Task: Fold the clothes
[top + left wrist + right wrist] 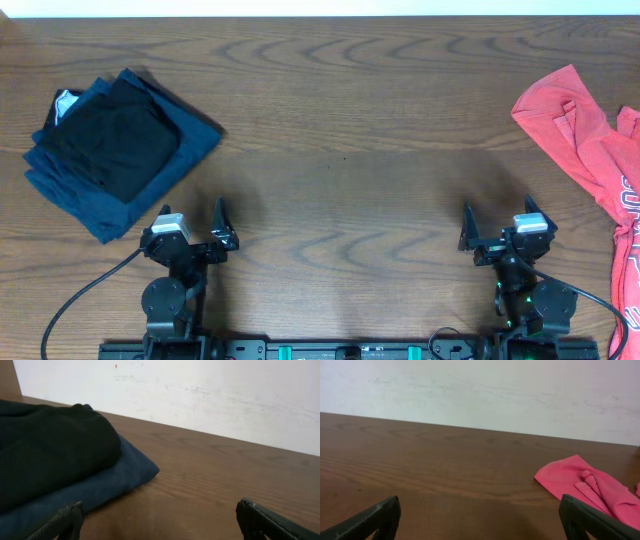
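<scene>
The left gripper (190,230) stands open with nothing between its jaws. In its own wrist view only the tips of the two dark, matte fingers (62,521) rise into the bottom corners, and the rest is cut off by the lower edge. The right gripper (498,230) is spread just as wide and is also empty. Its camera likewise catches only two black wedge-shaped tips. Both are raised well above bare wood near the front edge of the table (340,120), whose brown top has a swirling, glossy grain. A black cable (70,300) loops away from the left gripper's wrist and runs out of the picture.

Just beyond the left gripper lies a stack of folded navy-blue garments (185,160). They are soft and thick-edged, and set at an angle to the table edge. On top of them is a folded black garment (115,140), smooth and rounded at its fold. A small pale patch shows at the far-left corner of the stack; what it is cannot be made out. In the left wrist view the stack is cropped on the left.

The coral-red T-shirt (585,145) lies unfolded and crumpled at the far right of the table, well apart from both grippers. Its cloth is bunched into ridges and twisted folds. The frame edge cuts it off, so its full outline is hidden. A trace of white print shows at the very edge, too little to read. The right wrist view shows only one rumpled corner. Behind the table is a scuffed white wall (200,395).
</scene>
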`<action>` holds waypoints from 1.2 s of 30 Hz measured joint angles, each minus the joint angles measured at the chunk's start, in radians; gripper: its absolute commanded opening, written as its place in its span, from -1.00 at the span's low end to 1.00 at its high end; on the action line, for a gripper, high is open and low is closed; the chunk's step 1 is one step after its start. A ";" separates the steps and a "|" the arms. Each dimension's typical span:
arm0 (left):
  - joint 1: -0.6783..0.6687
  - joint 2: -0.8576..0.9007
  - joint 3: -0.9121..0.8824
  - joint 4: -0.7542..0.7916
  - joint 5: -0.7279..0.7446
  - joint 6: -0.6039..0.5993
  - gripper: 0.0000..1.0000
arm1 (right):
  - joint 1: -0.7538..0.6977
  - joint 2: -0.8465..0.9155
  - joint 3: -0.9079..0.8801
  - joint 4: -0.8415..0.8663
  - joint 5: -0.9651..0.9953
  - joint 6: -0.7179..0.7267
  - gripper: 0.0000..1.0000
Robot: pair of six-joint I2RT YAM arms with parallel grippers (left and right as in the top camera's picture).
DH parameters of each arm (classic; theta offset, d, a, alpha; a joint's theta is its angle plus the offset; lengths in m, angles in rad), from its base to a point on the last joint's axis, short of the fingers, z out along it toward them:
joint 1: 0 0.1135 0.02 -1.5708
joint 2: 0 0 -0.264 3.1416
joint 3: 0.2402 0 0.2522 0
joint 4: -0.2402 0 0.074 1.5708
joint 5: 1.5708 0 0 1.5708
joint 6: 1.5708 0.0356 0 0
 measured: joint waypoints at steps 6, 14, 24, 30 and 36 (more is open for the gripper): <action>0.001 0.000 0.000 0.005 -0.057 0.037 0.96 | 0.000 0.000 0.000 0.000 0.000 0.000 0.99; 0.001 0.000 0.000 0.007 -0.078 0.050 0.96 | 0.000 0.000 0.000 0.000 0.000 0.000 0.99; 0.001 0.000 0.000 0.007 -0.079 0.050 0.96 | 0.000 0.000 0.000 0.000 0.000 0.000 0.98; 0.001 0.000 0.000 0.007 -0.079 0.050 0.96 | 0.000 0.000 0.000 0.000 0.000 0.000 0.98; 0.001 0.000 0.000 0.007 -0.079 0.050 0.96 | 0.000 0.000 0.000 0.000 0.000 0.000 0.99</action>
